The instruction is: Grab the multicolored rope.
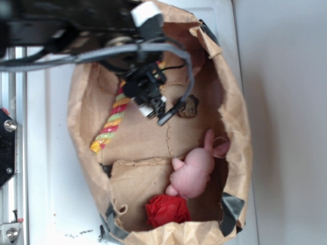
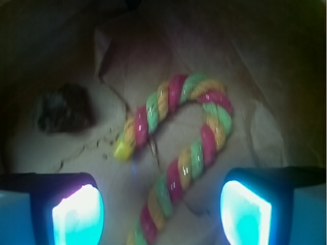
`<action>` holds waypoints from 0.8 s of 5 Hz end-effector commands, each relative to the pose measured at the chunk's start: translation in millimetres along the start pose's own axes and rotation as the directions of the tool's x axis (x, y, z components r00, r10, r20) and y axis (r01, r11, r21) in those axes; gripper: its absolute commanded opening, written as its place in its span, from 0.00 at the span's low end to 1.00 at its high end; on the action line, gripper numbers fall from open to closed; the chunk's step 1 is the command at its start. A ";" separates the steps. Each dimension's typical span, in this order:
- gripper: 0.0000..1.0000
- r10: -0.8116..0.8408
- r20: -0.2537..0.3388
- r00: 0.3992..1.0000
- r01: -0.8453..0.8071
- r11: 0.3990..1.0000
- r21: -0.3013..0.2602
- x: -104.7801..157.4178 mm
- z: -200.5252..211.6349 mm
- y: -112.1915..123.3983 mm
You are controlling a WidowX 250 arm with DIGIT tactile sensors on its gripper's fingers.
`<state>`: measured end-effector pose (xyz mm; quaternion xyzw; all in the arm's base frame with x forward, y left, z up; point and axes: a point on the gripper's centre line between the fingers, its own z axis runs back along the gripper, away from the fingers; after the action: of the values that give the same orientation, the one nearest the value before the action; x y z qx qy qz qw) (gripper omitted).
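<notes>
Whole rope (image 2: pixel 191 148) hook: wrist only.

The exterior view looks straight down from above into the paper bag (image 1: pixel 232 97). The wrist view sits close behind the tool (image 2: pixel 162 212), facing the bag floor. Both share the multicolored rope (image 1: pixel 113 118).
</notes>
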<state>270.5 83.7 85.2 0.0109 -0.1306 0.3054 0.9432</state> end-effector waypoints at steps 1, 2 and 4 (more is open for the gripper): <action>1.00 0.050 0.065 0.997 -0.047 0.998 -0.048 9.4 0.0 3.5; 1.00 0.062 0.090 0.994 -0.057 0.997 -0.051 3.4 -4.6 1.2; 1.00 0.016 0.087 0.996 -0.013 0.999 -0.029 -16.4 -23.5 3.6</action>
<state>256.2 79.7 49.8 0.0114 -0.1621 0.3102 0.9367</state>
